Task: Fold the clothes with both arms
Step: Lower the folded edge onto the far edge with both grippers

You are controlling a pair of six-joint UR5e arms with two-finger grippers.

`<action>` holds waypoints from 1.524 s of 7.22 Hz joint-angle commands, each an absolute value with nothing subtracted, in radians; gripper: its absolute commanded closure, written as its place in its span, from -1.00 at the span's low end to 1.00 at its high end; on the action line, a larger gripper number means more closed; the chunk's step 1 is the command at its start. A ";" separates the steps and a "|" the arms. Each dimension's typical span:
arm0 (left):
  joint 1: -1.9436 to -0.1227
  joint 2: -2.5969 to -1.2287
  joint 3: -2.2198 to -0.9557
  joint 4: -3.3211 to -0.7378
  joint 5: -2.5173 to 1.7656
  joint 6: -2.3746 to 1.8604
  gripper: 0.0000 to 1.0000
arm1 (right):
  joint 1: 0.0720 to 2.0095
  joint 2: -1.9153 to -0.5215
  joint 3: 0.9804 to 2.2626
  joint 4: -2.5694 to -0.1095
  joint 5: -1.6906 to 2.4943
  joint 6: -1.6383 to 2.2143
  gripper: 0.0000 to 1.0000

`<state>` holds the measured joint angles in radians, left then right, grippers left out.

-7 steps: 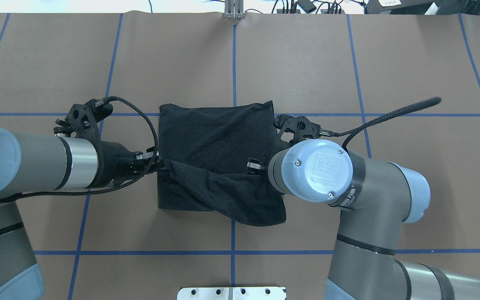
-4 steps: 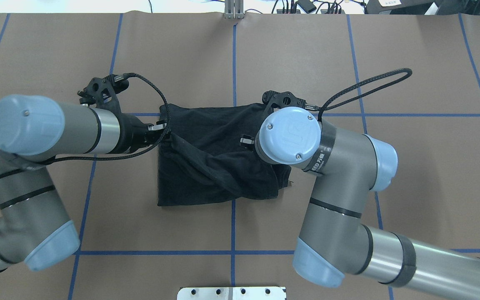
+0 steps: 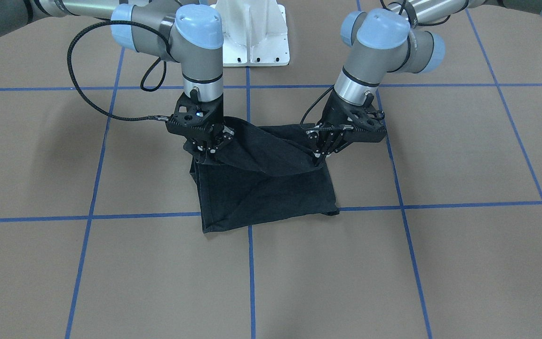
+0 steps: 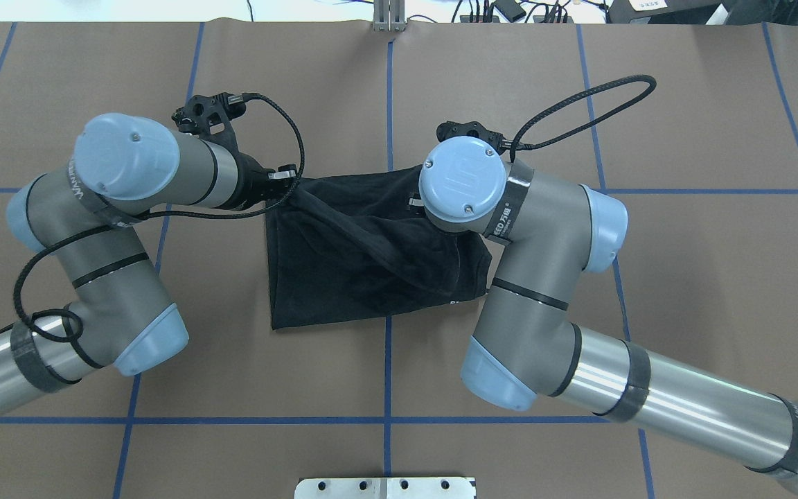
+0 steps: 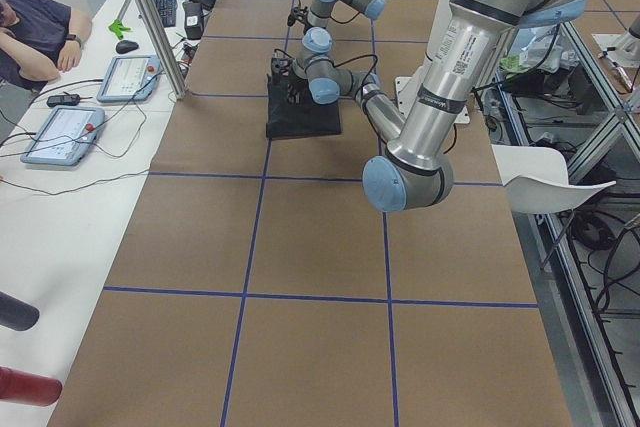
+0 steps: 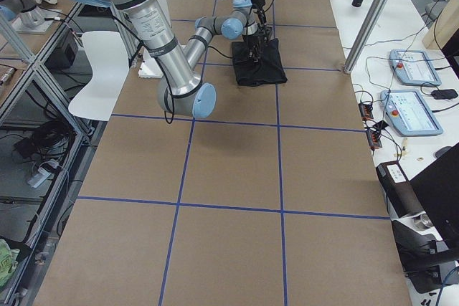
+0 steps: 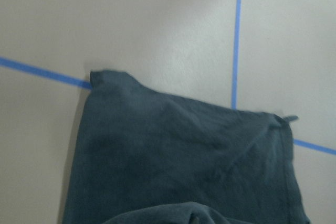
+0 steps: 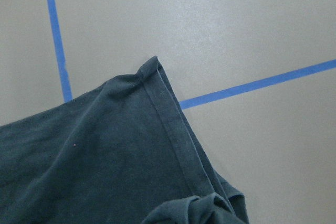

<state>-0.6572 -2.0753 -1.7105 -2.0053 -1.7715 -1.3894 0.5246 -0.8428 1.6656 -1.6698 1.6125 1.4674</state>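
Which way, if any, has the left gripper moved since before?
Yes: away from the robot, with the T-shirt. The left gripper was short of the crosswise blue tape line; now it reaches it.

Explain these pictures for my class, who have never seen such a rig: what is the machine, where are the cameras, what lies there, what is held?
Two jointed robot arms work at a brown table marked with blue tape. One picture faces the robot, one looks down from behind it, two look along the table from its ends, two come from cameras on the wrists. A black T-shirt, partly folded, lies on the table. The left claw and the right claw each pinch one end of its top layer, which hangs lifted between them.
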 commanded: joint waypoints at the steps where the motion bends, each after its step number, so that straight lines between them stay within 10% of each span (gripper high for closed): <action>1: -0.664 -2.086 -1.663 -2.013 -1.761 -1.338 1.00 | 0.540 -0.764 1.506 -1.582 1.614 1.463 1.00; 5: -0.693 -2.086 -1.626 -2.026 -1.759 -1.277 1.00 | 0.604 -0.729 1.329 -1.439 1.644 1.382 1.00; 6: -0.699 -2.088 -1.606 -2.034 -1.759 -1.276 0.60 | 0.609 -0.716 1.300 -1.437 1.646 1.376 0.61; 7: -0.704 -2.088 -1.585 -2.071 -1.759 -1.264 -0.43 | 0.612 -0.704 1.284 -1.436 1.644 1.379 -0.97; 8: -0.712 -2.088 -1.579 -2.088 -1.761 -1.261 -0.99 | 0.642 -0.684 1.281 -1.439 1.688 1.374 -0.99; 11: -0.745 -2.085 -1.594 -2.092 -1.819 -1.165 -1.00 | 0.723 -0.629 1.371 -1.543 1.957 1.335 -0.99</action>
<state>-0.7304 -2.0871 -1.5898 -2.0888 -1.7809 -1.2280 0.7162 -0.6409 1.3123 -1.4808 1.9004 1.3398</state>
